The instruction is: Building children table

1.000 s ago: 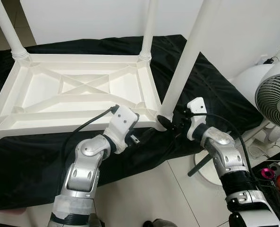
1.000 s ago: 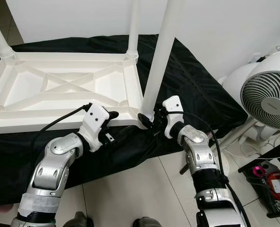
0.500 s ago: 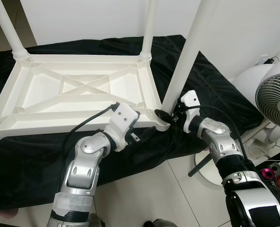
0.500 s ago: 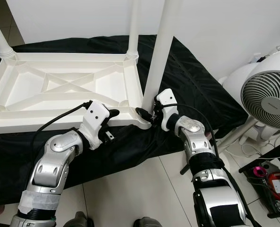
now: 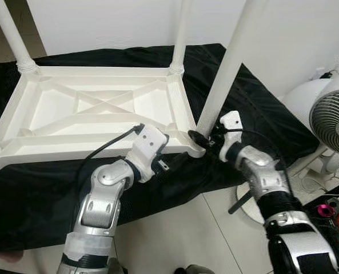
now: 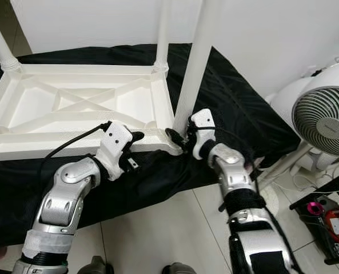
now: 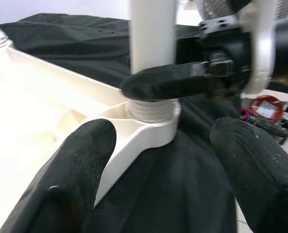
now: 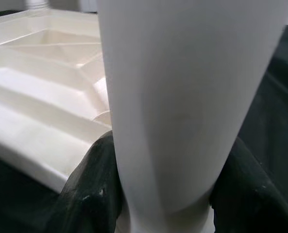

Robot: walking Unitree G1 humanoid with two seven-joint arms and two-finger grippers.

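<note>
Right pincer (image 5: 206, 138) clamps the upright leg (image 5: 223, 74) at its base, in the top's (image 5: 95, 111) 4 o'clock corner socket; left pincer (image 5: 170, 155) gapes wide at its 8 o'clock

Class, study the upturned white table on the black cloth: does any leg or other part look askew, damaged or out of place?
Nothing looks damaged. The table top lies upside down on the black cloth. The near right leg leans in the head views, perhaps from camera angle. Its threads show above the corner socket, so it seems not fully screwed in. The right gripper clasps its base.
</note>
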